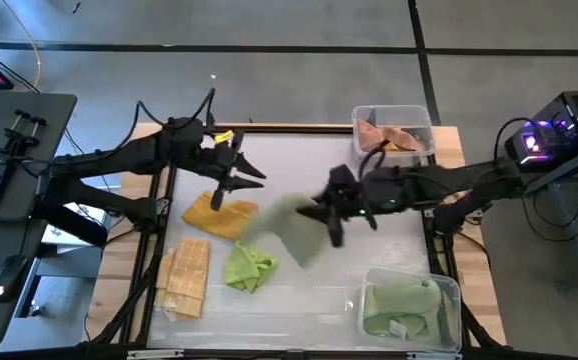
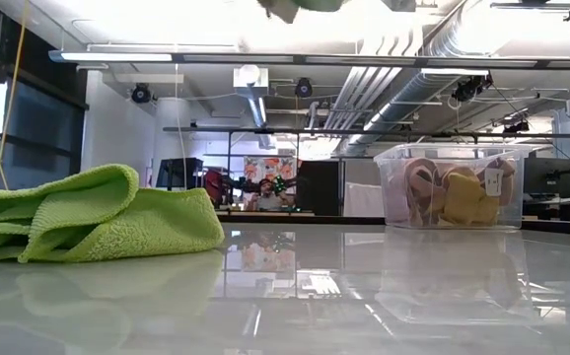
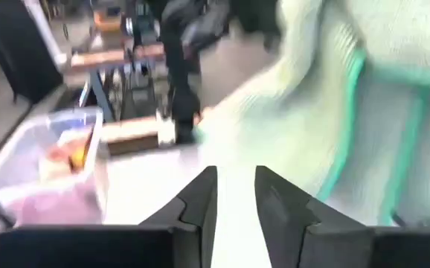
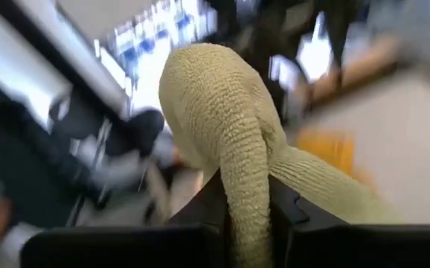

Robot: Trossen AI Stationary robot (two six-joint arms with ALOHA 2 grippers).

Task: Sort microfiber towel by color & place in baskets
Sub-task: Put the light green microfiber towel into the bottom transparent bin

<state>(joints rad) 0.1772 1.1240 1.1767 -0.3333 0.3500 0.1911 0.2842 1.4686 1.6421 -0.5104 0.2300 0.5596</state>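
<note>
Holding pale green towel [image 1: 294, 228] aloft mid-counter, right pincer [image 1: 327, 214] clenched on a bunched fold | left pincer [image 1: 231, 180] slightly parted, empty | cloth soft, light, droops; pinch a gathered fold.

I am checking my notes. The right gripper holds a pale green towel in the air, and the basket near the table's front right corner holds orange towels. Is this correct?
Not quite. The high view shows that front-right basket holds a green towel; the orange and pink ones lie in the far basket. The right gripper does hold the pale green towel aloft.
</note>
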